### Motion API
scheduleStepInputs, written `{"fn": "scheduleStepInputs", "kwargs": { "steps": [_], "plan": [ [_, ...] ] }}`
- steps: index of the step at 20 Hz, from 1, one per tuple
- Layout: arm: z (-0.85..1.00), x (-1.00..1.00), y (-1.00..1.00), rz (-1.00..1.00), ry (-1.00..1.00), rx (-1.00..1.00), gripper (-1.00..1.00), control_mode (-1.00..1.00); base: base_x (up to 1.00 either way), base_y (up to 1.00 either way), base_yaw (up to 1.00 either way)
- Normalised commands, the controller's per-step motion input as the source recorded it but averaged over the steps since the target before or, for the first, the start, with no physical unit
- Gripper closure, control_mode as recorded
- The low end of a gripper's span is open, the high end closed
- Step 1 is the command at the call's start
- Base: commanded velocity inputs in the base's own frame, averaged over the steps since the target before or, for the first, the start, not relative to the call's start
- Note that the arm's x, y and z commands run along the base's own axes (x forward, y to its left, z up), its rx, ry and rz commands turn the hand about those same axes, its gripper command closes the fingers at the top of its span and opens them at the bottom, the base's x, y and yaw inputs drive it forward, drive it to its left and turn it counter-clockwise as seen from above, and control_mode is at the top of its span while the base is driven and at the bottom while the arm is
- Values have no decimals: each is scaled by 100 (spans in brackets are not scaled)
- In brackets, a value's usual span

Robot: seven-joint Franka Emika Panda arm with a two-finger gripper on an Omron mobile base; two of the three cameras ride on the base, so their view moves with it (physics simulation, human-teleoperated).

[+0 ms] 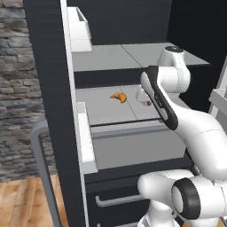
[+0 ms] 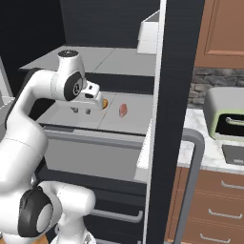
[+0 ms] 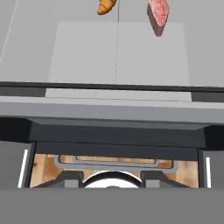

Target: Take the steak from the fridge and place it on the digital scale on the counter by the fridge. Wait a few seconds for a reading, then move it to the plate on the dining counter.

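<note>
The fridge (image 2: 174,95) stands open, and its pale grey middle shelf (image 1: 104,111) carries the steak (image 2: 123,110), a small reddish-pink slab. In the hand view the steak (image 3: 158,13) lies at the top right, deeper in on the shelf. My gripper (image 2: 81,111) hangs open over the shelf's front left part, short of the steak and to its left, nothing between its fingers. In the left base view my arm hides most of the steak (image 1: 146,103). The digital scale (image 2: 234,153) lies on the counter right of the fridge door. The plate and dining counter are out of view.
An orange croissant (image 1: 118,96) lies on the same shelf left of the steak, close behind my hand (image 2: 104,102). White door bins (image 1: 85,137) line the left door. A green-trimmed toaster oven (image 2: 226,119) stands behind the scale. Below the shelf is a drawer front (image 3: 113,131).
</note>
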Motion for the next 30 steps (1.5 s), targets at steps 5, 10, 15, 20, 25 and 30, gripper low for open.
{"fn": "scheduleStepInputs", "kwargs": {
  "steps": [5,10,15,20,25,30],
  "plan": [
    [0,-8,1,-1,-1,0,-100,-100,0,0,0],
    [-1,0,0,-7,-5,0,-100,-100,0,0,0],
    [-12,21,-18,-8,-22,0,-100,-100,0,0,0],
    [-10,45,-8,-6,-14,-1,-100,-100,0,0,0],
    [-18,48,-37,0,0,-2,-100,-100,0,0,0],
    [-30,31,-51,8,0,0,-100,-100,0,0,0]
  ]
}}
